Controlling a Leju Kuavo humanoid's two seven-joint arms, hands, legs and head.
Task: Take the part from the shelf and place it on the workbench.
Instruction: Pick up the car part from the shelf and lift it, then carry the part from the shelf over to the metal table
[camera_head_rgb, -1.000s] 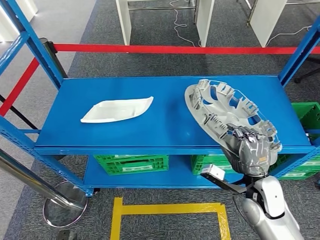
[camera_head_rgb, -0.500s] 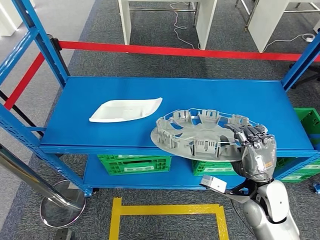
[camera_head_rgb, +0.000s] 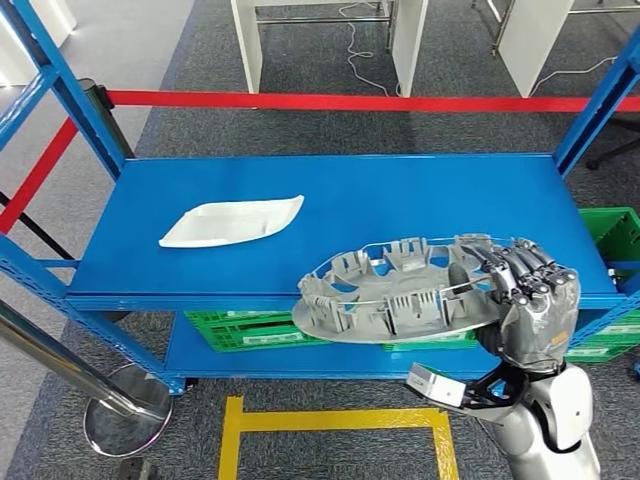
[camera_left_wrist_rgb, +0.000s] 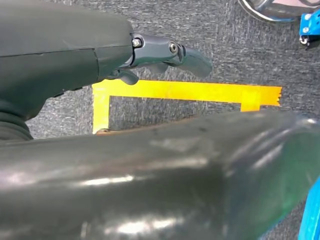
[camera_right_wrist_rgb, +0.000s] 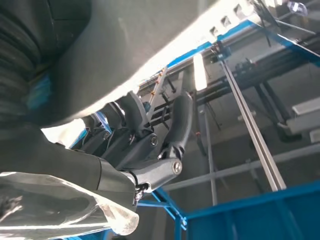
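A grey wheel cover (camera_head_rgb: 392, 290) lies nearly flat in the air, its near half past the front edge of the blue shelf (camera_head_rgb: 340, 190). My right hand (camera_head_rgb: 528, 300) grips its right rim, fingers over the top. The right wrist view has those dark fingers (camera_right_wrist_rgb: 151, 135) curled against the cover's pale underside (camera_right_wrist_rgb: 113, 45). A white curved part (camera_head_rgb: 230, 220) lies on the shelf's left half. My left hand (camera_left_wrist_rgb: 162, 52) hangs over the grey carpet with its fingers stretched out and nothing in them.
Green crates (camera_head_rgb: 260, 328) sit on the lower shelf, and another (camera_head_rgb: 615, 230) stands past the shelf's right end. Red barrier tape (camera_head_rgb: 340, 99) runs behind the shelf. A yellow floor outline (camera_head_rgb: 332, 420) and a steel stand base (camera_head_rgb: 124, 420) lie in front.
The wheel cover has swung from standing tilted at the shelf's right end to lying flat, and has come forward and left past the front edge in my right hand.
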